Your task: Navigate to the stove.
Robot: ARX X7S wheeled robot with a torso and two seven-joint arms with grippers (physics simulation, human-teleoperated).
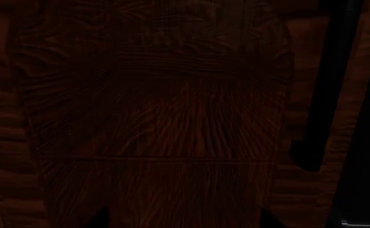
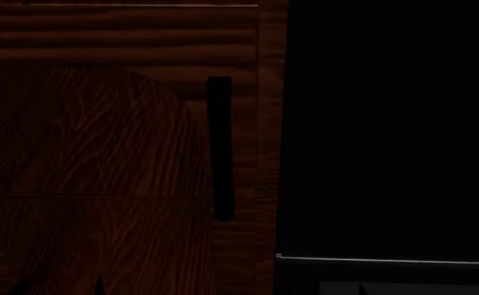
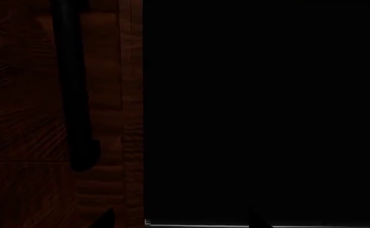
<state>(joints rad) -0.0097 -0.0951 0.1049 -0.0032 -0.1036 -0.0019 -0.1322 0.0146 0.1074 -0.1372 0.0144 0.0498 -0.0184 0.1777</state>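
Observation:
The stove is out of view in all three views. Only the dark tips of my left gripper (image 1: 183,221) show, set wide apart and open, with nothing between them, close in front of a dark wood cabinet door (image 1: 172,118). My right gripper (image 3: 181,221) is open too, its two tips wide apart. It faces the seam between the cabinet's frame (image 3: 131,118) and a flat black appliance front (image 3: 267,109).
Close ahead stands a dark wood cabinet door (image 2: 91,153) with a black vertical bar handle (image 2: 219,147). Right of it is a tall black appliance front (image 2: 387,123) with a thin light seam (image 2: 387,260) low down. The scene is very dark.

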